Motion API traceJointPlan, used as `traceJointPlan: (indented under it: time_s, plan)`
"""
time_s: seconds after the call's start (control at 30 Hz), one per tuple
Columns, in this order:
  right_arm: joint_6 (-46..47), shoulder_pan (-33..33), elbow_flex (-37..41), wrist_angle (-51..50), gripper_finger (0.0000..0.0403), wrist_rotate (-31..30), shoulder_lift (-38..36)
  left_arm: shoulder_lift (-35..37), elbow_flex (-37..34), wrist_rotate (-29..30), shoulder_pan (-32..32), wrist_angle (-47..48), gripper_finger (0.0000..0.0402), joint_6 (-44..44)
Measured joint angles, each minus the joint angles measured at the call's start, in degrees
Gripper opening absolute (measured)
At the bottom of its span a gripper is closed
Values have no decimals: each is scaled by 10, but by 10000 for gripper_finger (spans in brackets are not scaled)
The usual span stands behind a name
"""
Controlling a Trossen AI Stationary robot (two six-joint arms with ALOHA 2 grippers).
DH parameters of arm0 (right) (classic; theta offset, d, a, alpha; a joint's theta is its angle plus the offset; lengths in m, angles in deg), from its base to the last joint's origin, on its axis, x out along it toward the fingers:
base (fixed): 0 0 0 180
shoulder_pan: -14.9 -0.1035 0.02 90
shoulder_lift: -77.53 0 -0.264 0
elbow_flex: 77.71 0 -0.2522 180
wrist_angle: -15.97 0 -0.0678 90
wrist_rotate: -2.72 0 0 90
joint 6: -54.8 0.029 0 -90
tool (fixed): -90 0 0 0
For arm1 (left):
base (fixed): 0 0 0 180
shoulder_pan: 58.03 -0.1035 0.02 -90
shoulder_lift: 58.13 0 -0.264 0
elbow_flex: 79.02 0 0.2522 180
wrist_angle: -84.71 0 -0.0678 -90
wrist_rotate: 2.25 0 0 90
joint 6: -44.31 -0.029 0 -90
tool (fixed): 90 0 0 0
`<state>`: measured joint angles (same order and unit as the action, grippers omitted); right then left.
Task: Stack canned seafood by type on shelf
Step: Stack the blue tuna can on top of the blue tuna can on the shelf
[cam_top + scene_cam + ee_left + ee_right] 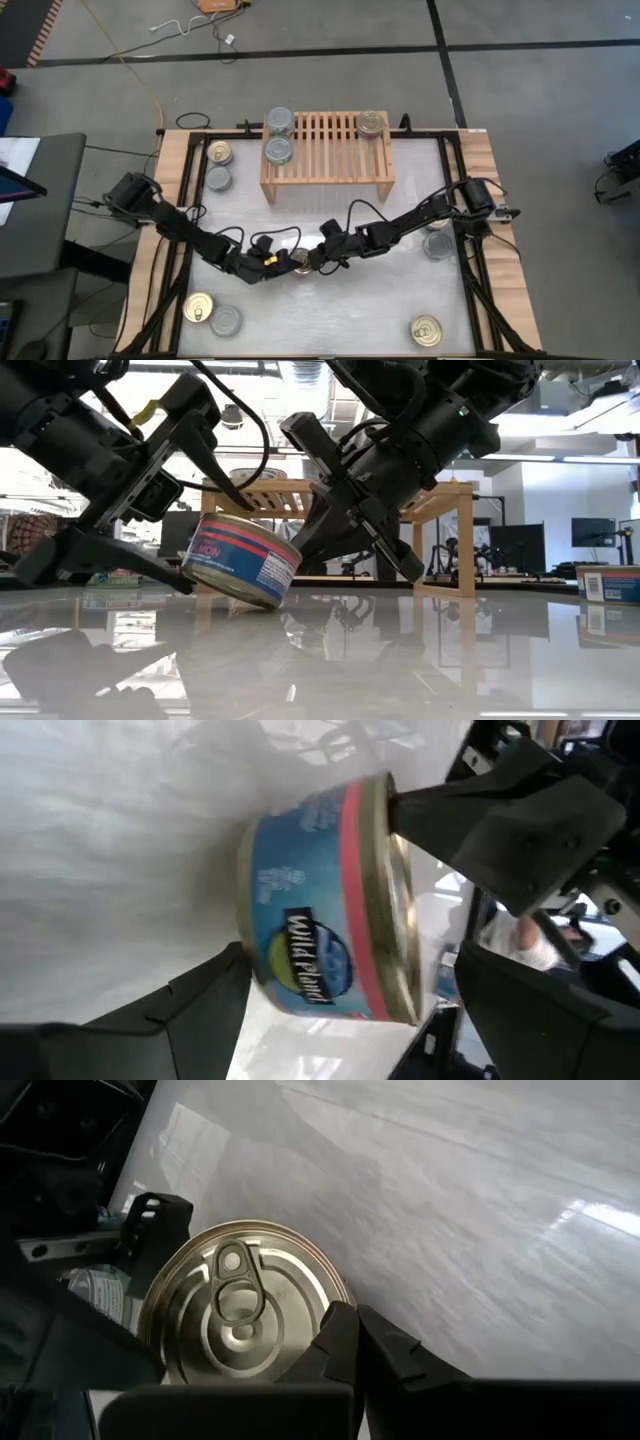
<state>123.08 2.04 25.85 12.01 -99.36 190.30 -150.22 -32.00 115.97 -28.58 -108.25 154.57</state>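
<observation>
A: Tilted blue-and-red salmon can (243, 563), left of centre in the low view, one edge on the white table (330, 310), gold pull-tab lid turned toward the right arm.
B: Same can in the high view?
A: Mostly hidden, just below centre, between the two arm tips.
B: Left gripper (283, 263)?
A: Spread wide, one finger on each side of the can; whether gripping or only flanking, cannot tell.
B: Right gripper (318, 260)?
A: Clenched tight, tip against the can's lid rim in the left wrist view, nothing between the fingers.
B: Elsewhere?
A: Light-wood shelf (326, 150) in the upper middle of the high view. On its slats, upper left, two silver-topped cans (279, 137); upper right, one gold-lidded can (370, 124).
B: Off the shelf?
A: Left of the shelf, a gold can (219, 153) with a silver can (218, 178) just below it. Lower left, a gold can (198, 308) beside a silver can (226, 321). Lower right, a lone gold can (426, 330). Right of centre, a silver can (439, 245) partly under the right arm.
</observation>
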Motion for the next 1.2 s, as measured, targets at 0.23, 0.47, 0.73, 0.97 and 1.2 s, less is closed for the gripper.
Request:
traceJointPlan:
  time_s: [0.23, 0.47, 0.73, 0.97, 1.2]
  plan:
    - [-7, 0, 0, 0, 27, 2, 0, -2, 0, 5, -2, 0, 336, 1]
    - [-7, 0, 0, 1, 29, 2, 0, -2, 0, -13, -14, 4, 313, -2]
    - [-8, 0, 0, -1, 32, 3, 0, -2, 0, -17, -15, 9, 218, -1]
    - [-29, 3, 1, -16, 33, 5, -18, -2, 0, -13, -15, 18, 188, -9]
    - [-58, 7, 1, -98, 33, 6, -73, -1, 1, -13, -16, 16, 188, -16]
